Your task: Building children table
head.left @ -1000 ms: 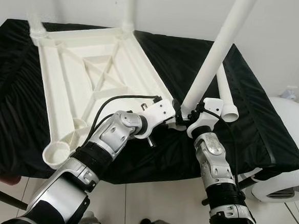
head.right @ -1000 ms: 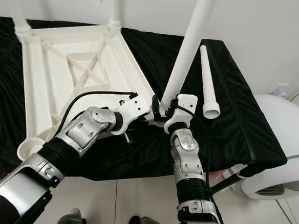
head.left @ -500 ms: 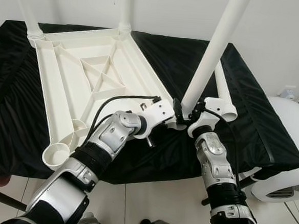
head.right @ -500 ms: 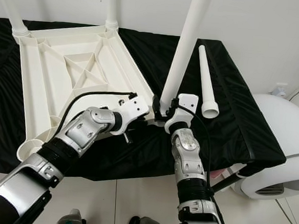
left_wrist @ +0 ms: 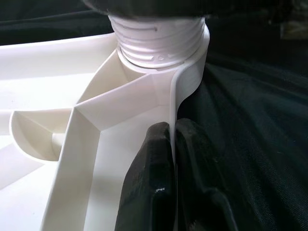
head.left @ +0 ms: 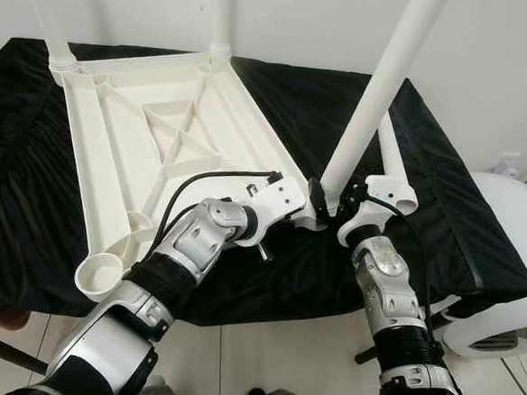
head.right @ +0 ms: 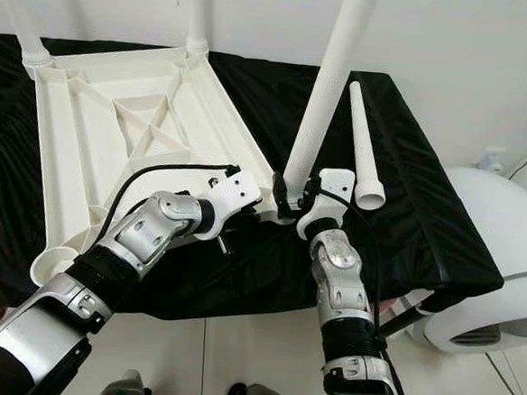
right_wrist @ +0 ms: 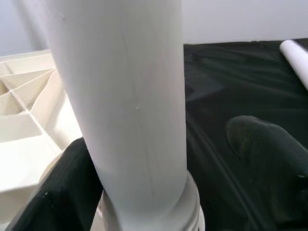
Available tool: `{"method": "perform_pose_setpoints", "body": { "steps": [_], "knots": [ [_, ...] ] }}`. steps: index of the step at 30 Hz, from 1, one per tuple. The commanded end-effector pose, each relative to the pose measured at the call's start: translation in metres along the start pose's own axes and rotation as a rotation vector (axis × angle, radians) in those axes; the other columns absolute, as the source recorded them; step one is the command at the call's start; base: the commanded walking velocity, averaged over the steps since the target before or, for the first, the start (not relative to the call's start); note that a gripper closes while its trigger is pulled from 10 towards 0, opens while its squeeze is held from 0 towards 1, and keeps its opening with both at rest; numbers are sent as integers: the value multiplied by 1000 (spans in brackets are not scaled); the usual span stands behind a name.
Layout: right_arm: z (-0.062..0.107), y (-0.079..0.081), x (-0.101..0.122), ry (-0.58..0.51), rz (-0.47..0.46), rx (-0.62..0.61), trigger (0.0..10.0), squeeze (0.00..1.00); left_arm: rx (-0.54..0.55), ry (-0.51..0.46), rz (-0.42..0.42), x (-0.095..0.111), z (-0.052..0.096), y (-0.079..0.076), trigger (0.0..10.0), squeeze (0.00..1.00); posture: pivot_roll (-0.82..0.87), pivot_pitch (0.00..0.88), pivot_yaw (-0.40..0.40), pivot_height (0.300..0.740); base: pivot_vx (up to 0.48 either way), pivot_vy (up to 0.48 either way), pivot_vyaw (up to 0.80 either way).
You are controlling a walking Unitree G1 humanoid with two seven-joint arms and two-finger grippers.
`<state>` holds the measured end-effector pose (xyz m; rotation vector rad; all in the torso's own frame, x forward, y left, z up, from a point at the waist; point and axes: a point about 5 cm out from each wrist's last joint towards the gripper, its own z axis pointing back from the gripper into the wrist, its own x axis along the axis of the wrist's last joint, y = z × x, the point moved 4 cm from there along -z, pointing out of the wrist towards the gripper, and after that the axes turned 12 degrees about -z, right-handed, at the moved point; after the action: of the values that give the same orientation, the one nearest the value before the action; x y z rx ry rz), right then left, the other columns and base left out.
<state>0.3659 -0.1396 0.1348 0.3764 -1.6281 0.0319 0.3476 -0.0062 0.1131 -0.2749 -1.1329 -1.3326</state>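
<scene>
A white plastic table top [head.left: 114, 142] lies upside down on a black cloth. Two white legs [head.left: 222, 14] stand in its far corners. A third leg [head.left: 380, 88] rises tilted from the threaded socket [left_wrist: 159, 38] at the near right corner. My left gripper [head.left: 300, 216] is shut on the table top's rim [left_wrist: 185, 86] just beside that socket. My right gripper [head.left: 333, 198] is open around this leg's base [right_wrist: 139, 159]. One finger [right_wrist: 62, 192] touches the leg and the other finger [right_wrist: 269, 159] stands apart. A loose leg [head.right: 362, 141] lies on the cloth to the right.
The near left corner socket [head.left: 100, 272] holds no leg and hangs near the cloth's front edge. A round white appliance [head.left: 512, 269] stands on the floor to the right. A white wall runs close behind the table.
My right wrist has shifted slightly to the right at the leg's base. The left gripper has stayed on the rim. The camera has moved a little.
</scene>
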Motion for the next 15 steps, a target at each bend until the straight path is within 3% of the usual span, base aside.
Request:
{"method": "perform_pose_setpoints", "body": {
  "steps": [1, 15],
  "knots": [
    [5, -8, -10, 51, 7, 11, 10000, 0, 7, 96, 53, -28, -3, -11, 10000, 0, 5, 14, -76, 740, 0, 0, 0],
    [5, -11, -11, 94, 43, 105, 10000, 0, 8, 97, 80, -33, -6, -18, 10000, 0, 7, 2, -77, 740, 0, 0, 0]
  ]
}}
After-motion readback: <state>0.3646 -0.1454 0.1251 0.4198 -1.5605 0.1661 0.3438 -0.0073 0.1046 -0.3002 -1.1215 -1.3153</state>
